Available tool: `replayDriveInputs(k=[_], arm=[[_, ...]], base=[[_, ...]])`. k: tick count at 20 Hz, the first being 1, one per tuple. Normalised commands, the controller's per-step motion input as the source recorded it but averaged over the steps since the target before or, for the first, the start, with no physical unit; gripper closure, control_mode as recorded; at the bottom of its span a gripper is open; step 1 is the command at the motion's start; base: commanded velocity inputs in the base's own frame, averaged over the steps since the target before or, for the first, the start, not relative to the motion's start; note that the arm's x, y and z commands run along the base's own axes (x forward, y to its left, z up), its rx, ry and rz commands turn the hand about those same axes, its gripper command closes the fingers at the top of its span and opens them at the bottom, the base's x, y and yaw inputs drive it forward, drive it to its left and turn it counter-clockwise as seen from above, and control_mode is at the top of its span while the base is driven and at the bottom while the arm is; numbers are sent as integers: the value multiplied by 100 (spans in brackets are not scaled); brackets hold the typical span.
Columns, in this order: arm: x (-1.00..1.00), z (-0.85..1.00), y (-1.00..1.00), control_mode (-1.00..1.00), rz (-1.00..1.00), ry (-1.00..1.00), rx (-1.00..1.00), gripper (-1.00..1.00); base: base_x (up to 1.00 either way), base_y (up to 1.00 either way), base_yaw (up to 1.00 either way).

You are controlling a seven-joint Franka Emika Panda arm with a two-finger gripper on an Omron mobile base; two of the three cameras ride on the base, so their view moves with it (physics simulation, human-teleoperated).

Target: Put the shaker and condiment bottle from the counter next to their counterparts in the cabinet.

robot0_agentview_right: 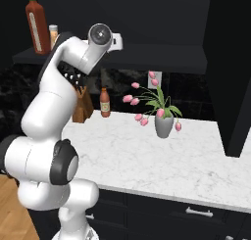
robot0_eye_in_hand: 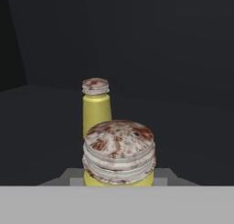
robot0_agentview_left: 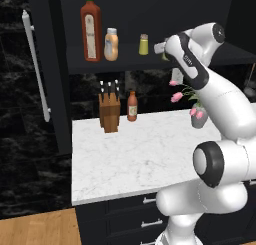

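Observation:
Inside the black cabinet [robot0_agentview_left: 125, 64], my gripper [robot0_eye_in_hand: 118, 177] is shut on the shaker [robot0_eye_in_hand: 119, 152], whose mottled cap fills the near hand view. Just beyond it on the dark shelf stands the twin yellow shaker [robot0_eye_in_hand: 96, 106], upright and apart from the held one. From the left base view the gripper [robot0_agentview_left: 162, 49] sits at shelf level, right of the twin shaker [robot0_agentview_left: 143, 45]. Further left on the same shelf, the peach-orange condiment bottle [robot0_agentview_left: 111, 45] stands beside the tall red green-capped bottle [robot0_agentview_left: 90, 31]. The right base view shows the hand [robot0_agentview_right: 116, 40] reaching over the shelf.
The open cabinet door with its long white bar handle [robot0_agentview_left: 35, 64] hangs at the left. On the marble counter [robot0_agentview_left: 140, 159] stand a knife block [robot0_agentview_left: 109, 111], a slim red-brown bottle [robot0_agentview_left: 132, 106] and a vase of pink tulips [robot0_agentview_right: 164, 124].

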Motion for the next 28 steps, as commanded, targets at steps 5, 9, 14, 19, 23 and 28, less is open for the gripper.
replayDriveInputs(k=[5,9,14,19,23,28], arm=[[27,-10,0,-100,10,0,0,100],[28,-8,0,-100,9,0,0,100],[38,-1,0,-100,8,0,0,100],[31,0,0,-100,7,0,0,100],[30,-2,0,-100,7,0,0,100],[27,-4,0,-100,7,-1,0,100]], base=[[0,0,0],[0,0,0],[0,0,0],[0,0,0],[0,0,0],[0,0,0]])
